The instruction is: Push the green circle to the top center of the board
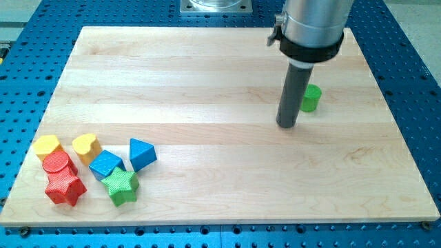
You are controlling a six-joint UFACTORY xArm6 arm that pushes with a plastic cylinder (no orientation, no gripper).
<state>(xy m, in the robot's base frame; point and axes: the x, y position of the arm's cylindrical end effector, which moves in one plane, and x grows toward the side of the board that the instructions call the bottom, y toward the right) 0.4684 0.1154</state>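
1. A pale wooden board (207,83) lies flat on a blue perforated bench (406,41), which shows on all sides of it. A grey metal plate (216,6) sits at the view's top edge, just above the board.

2. The arm (313,27) comes down from the view's top right as a wide silver cylinder with a black collar, narrowing to a straight dark rod.

3. There is no claw here, so nothing opens, closes or grips; the rod ends in my tip (286,126), resting on the board right of centre.

4. The green circle (311,98) stands just beside the rod, on its right and a little toward the view's top, partly hidden behind it. I cannot tell whether rod and block touch.

5. The other blocks huddle at the view's bottom left, well apart from my tip: a yellow block (48,145), a yellow heart (87,147), a red round block (59,164), a red star (65,188), a blue cube (106,165), a blue triangular block (141,153) and a green star (121,186).

6. The red round block touches the yellow block and the red star; the green star touches the blue cube.
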